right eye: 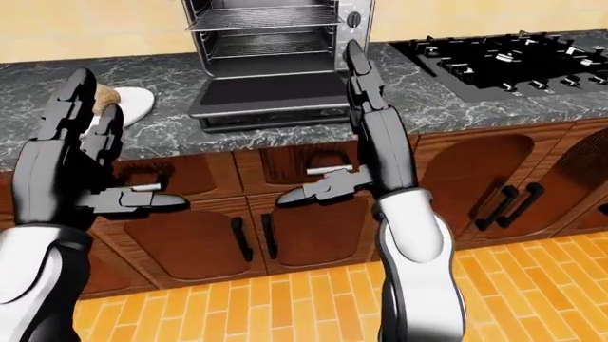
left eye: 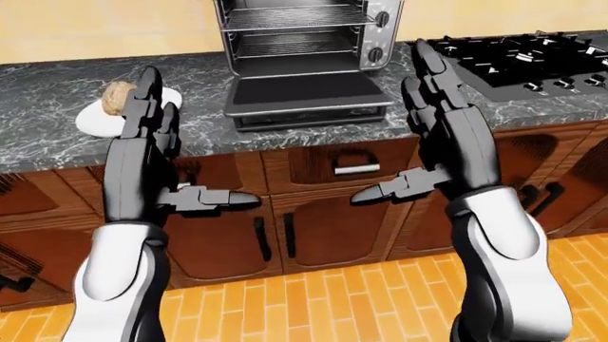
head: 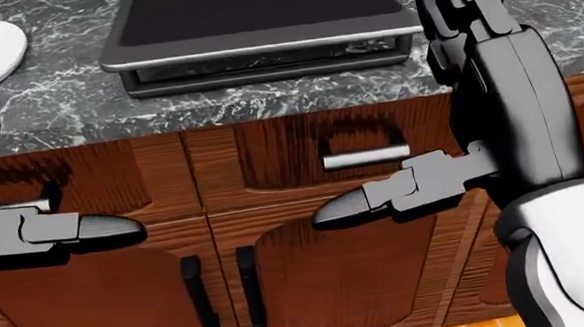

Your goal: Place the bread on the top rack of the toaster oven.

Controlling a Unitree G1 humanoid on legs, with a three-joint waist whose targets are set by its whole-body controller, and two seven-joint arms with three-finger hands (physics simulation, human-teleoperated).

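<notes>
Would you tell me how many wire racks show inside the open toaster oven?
2: the top rack sits high in the toaster oven; the lower rack sits just beneath, above the dropped door.

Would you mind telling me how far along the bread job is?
Done: the toaster oven door is open, racks showing. In hand: nothing; the left robot hand and right robot hand are open. Left: picking the bread off its plate and loading the top rack.

bread [left eye: 117, 97]: right part hidden behind left hand [left eye: 147, 117]. plate [left eye: 95, 120]: partly covered by the same hand; cut by top-left edge in head view. oven [left eye: 302, 43]: top cut off by both eye views' upper edge. stove [left eye: 518, 57]: right end cut off.
</notes>
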